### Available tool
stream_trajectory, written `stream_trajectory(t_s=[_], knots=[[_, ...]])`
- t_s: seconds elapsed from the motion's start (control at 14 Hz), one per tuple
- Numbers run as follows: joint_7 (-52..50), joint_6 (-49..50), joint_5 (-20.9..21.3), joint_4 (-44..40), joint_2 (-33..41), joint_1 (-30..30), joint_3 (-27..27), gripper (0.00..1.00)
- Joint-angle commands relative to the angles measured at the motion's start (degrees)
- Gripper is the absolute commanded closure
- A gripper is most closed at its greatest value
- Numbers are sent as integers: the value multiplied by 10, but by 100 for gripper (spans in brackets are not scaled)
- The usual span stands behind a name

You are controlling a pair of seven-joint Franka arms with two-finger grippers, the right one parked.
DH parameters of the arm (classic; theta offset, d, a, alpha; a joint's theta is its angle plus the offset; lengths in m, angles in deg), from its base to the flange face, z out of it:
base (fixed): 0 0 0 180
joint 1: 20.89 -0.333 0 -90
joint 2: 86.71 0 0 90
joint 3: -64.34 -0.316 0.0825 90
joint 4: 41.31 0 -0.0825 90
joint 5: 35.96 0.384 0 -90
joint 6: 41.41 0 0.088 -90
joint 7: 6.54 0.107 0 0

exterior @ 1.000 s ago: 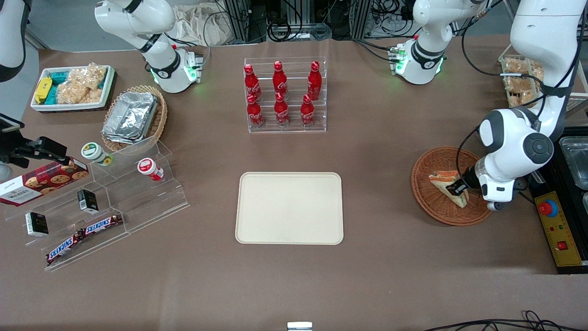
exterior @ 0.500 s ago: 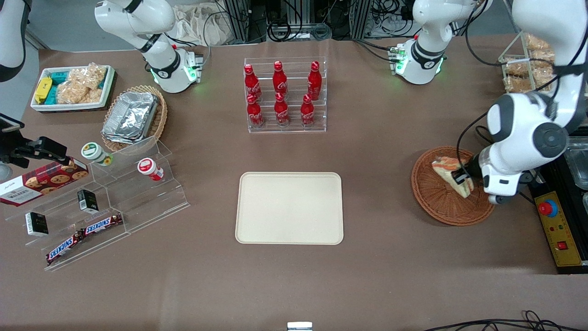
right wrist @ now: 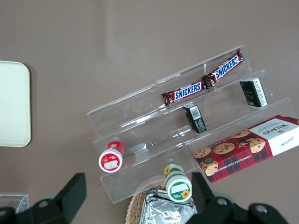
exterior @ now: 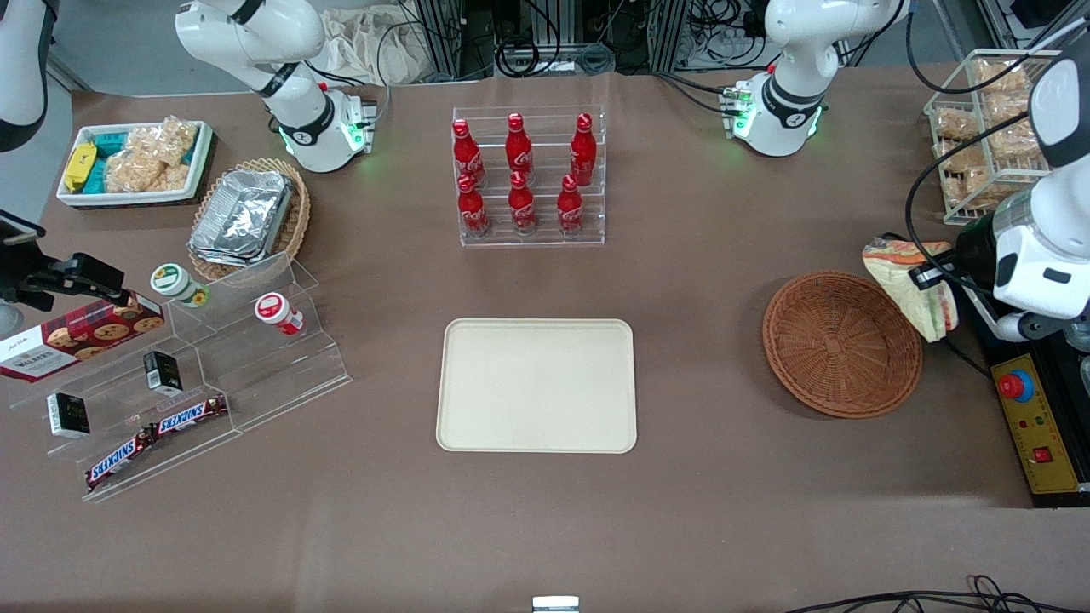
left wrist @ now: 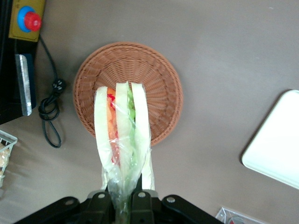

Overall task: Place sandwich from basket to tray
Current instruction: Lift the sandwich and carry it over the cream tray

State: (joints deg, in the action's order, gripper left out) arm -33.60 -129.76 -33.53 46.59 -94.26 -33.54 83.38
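Sandwich (exterior: 911, 285) hangs in the air, clamped at its narrow end between the fingers of the claw (left wrist: 123, 198), its three bread layers and orange and green filling running lengthwise away from the fingers. It is lifted clear of the basket (exterior: 841, 343) and, in the front view, sits just outside the rim on the side toward the working arm's end of the desk (exterior: 724, 511). The tray (exterior: 536, 385) lies well apart from it, toward the parked arm's end, with the basket between the two. So the carry, as I judge it, has to sweep back over the basket and on across the desk before the claw can lower.

The basket holds nothing now; its woven bottom shows bare in both the front and wrist views. The tray also has nothing on it.
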Motion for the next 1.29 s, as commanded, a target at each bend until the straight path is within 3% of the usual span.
stream_trajectory(t_s=[0.0, 0.21, 0.43, 0.57, 0.79, 1.14, 1.21], knots=[[4, 5, 5, -26, -49, 13, 58, 100], [-3, -77, 14, -22, -105, 80, 95, 100], [-68, -194, 82, -19, -186, 175, 94, 100], [-93, -256, 94, -18, -232, 215, 93, 100], [-94, -342, 135, -18, -301, 243, 93, 100], [-95, -425, 163, -17, -363, 248, 92, 100], [-95, -430, 165, -17, -367, 248, 90, 96]])
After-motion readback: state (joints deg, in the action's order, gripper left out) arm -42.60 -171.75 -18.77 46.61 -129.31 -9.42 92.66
